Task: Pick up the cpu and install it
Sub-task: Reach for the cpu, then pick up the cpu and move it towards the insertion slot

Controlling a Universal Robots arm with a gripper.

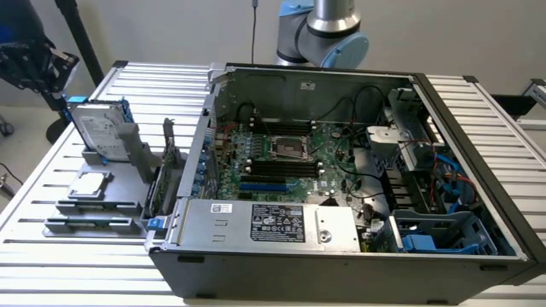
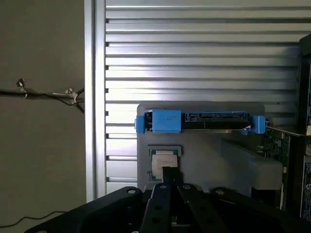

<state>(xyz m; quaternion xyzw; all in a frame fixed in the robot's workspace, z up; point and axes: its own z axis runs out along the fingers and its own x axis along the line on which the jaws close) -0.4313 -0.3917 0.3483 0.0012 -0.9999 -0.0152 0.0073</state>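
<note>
Saw the black claw (image 2: 170, 175) pressed together, gripping nothing. Found the small square silver-topped cpu (image 2: 163, 162) flat in a recess of the grey holder tray (image 2: 209, 150) on the slatted tabletop (image 1: 85, 268), beside an upright blue-framed hard drive (image 2: 204, 121). Noted a green motherboard (image 1: 328, 160) in the open grey case (image 1: 341, 265); could not read its white label (image 1: 277, 222).

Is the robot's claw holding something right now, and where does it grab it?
Nothing. The gripper is shut with nothing in it; the cpu lies on its gray stand.

Soft, even light all round; glare flares off the slatted table (image 2: 194, 80) in the wrist view, and the computer case (image 1: 341, 265) sits shadowed inside.
</note>
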